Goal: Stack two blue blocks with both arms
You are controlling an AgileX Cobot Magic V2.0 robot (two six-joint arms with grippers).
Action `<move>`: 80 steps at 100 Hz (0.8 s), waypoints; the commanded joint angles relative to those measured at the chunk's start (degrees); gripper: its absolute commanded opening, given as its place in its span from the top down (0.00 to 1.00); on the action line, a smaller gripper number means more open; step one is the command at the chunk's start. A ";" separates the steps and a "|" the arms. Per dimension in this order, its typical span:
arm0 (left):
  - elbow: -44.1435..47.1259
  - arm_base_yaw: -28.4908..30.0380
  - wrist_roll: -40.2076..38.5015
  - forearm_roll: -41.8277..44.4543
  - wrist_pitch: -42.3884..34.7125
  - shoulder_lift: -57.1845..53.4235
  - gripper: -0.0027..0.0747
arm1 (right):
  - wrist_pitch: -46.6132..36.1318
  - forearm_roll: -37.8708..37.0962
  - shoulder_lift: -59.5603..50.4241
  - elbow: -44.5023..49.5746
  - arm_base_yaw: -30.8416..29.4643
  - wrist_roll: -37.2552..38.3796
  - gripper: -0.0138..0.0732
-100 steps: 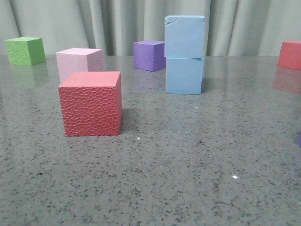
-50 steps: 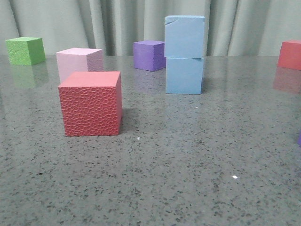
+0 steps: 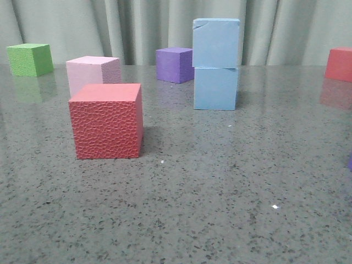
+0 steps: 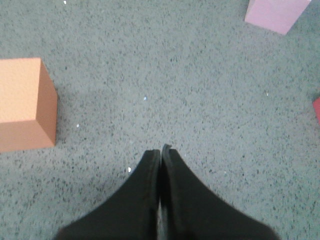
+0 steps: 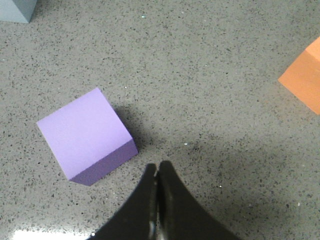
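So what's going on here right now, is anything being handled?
Nothing is being held. One blue block sits on top of the other blue block on the table, with no arm near them in the front view. The left gripper has its fingers closed together and empty above bare tabletop, an orange cube off to one side. The right gripper is likewise shut and empty, close to a purple cube.

the right gripper (image 5: 158, 172) has its jaws pressed together over the speckled grey tabletop (image 5: 210, 75). a purple cube (image 5: 85, 135) lies just beside it, an orange cube (image 5: 305, 80) near the edge, well apart.
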 commanded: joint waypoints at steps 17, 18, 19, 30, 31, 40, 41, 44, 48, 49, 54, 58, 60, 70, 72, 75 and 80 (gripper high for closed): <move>5.50 0.22 2.05 0.97 -27.34 -3.74 0.99 | -2.92 -0.23 0.07 -1.27 -0.50 -0.29 0.92; 6.23 0.33 2.57 0.97 -28.93 -4.26 0.99 | -2.92 -0.23 0.07 -1.27 -0.50 -0.29 0.92; 6.97 0.31 2.82 0.97 -29.70 -4.53 0.99 | -2.92 -0.23 0.07 -1.27 -0.50 -0.29 0.92; 13.02 2.58 6.89 -0.67 -39.92 -8.73 0.99 | -2.92 -0.23 0.07 -1.27 -0.50 -0.29 0.92; 13.83 3.03 7.58 -1.24 -40.84 -9.27 0.99 | -2.92 -0.23 0.07 -1.27 -0.50 -0.29 0.92; 18.62 6.47 11.51 -5.74 -44.39 -12.96 0.99 | -2.92 -0.23 0.07 -1.27 -0.50 -0.29 0.92; 18.97 6.76 11.70 -5.74 -44.51 -13.28 0.99 | -2.92 -0.23 0.07 -1.27 -0.50 -0.29 0.92; 20.56 8.20 12.30 -7.07 -44.81 -14.88 0.99 | -2.92 -0.23 0.07 -1.27 -0.50 -0.29 0.92; 22.36 9.89 12.31 -7.79 -44.79 -16.49 0.99 | -2.92 -0.23 0.07 -1.27 -0.50 -0.29 0.92; 22.66 10.17 12.31 -7.89 -44.90 -17.14 0.99 | -2.92 -0.23 0.07 -1.27 -0.50 -0.29 0.92; 24.72 12.00 12.31 -8.20 -45.28 -19.38 0.99 | -2.92 -0.23 0.07 -1.27 -0.50 -0.29 0.92; 26.46 13.44 12.42 -8.20 -46.05 -20.89 0.99 | -2.92 -0.23 0.07 -1.27 -0.50 -0.29 0.92; 27.32 14.10 12.44 -8.25 -46.50 -21.80 0.99 | -2.92 -0.23 0.07 -1.27 -0.50 -0.29 0.92; 31.01 16.55 13.65 -8.98 -47.75 -25.92 0.99 | -2.92 -0.23 0.07 -1.27 -0.50 -0.29 0.92; 31.67 16.97 14.17 -9.45 -47.75 -26.40 0.99 | -2.92 -0.23 0.07 -1.27 -0.50 -0.29 0.92; 32.53 17.41 14.83 -10.12 -47.75 -27.54 0.99 | -2.92 -0.23 0.07 -1.27 -0.50 -0.29 0.92; 34.01 17.93 15.30 -10.45 -47.75 -28.90 0.99 | -2.92 -0.23 0.07 -1.27 -0.50 -0.29 0.92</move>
